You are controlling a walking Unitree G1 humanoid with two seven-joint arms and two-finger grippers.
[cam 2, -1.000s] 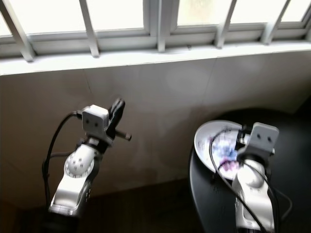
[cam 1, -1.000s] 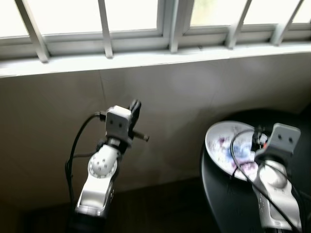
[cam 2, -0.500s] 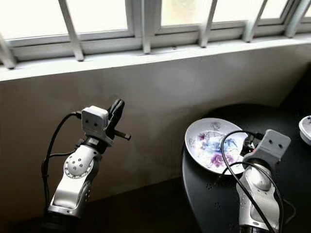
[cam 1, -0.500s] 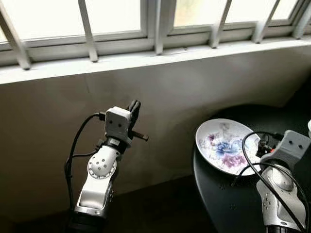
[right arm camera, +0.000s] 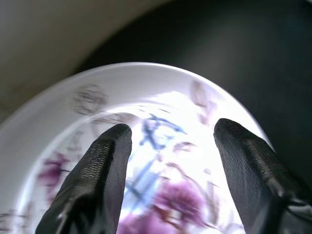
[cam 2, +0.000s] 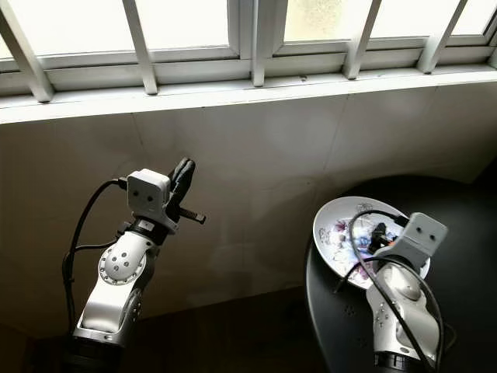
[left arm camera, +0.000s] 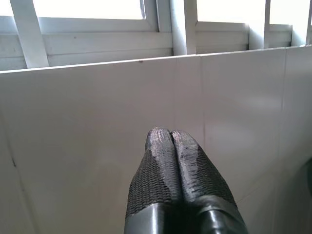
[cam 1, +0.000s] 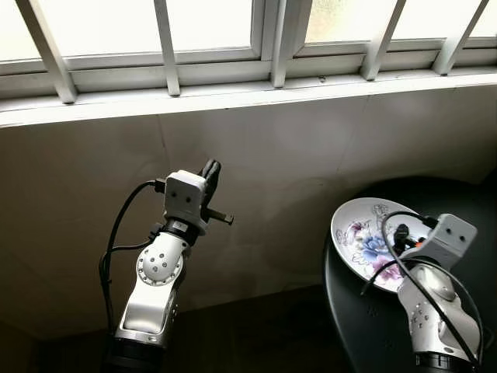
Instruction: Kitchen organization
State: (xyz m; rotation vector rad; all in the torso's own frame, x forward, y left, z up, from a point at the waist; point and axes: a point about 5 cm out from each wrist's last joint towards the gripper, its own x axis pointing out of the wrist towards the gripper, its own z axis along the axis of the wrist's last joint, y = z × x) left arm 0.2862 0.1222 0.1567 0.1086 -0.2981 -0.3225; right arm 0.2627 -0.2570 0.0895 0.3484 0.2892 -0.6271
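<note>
1. Swung back leftward over the last half second: plate (cam 1: pixel 365 241) slid toward the right of the head views again, though the window (cam 1: pixel 233 39) shifted with it, so put down to camera motion, not to the plate.
2. Sat flat near the left rim of the dark round surface (cam 1: pixel 365 326), floral face up, just below the tiled wall (cam 1: pixel 295 155).
3. Closed in on the plate: right tool (right arm camera: pixel 170 161) now poised directly over the painted centre, where a half second ago sat further right, off its edge.
4. Spread wide, fingers (right arm camera: pixel 97 175) either side of the blue and purple flowers; nothing pinched yet. Contact with the glaze could not be told.
5. Held up in front of the bare wall, left tool (left arm camera: pixel 170 146) pressed together and empty, well apart from the plate, same as a second ago.
6. Read as the approach stage of a plate pick-up: lined up, not yet gripped. Likely needed next, a move out to the rim, since a flat centre offers nothing to pinch.
</note>
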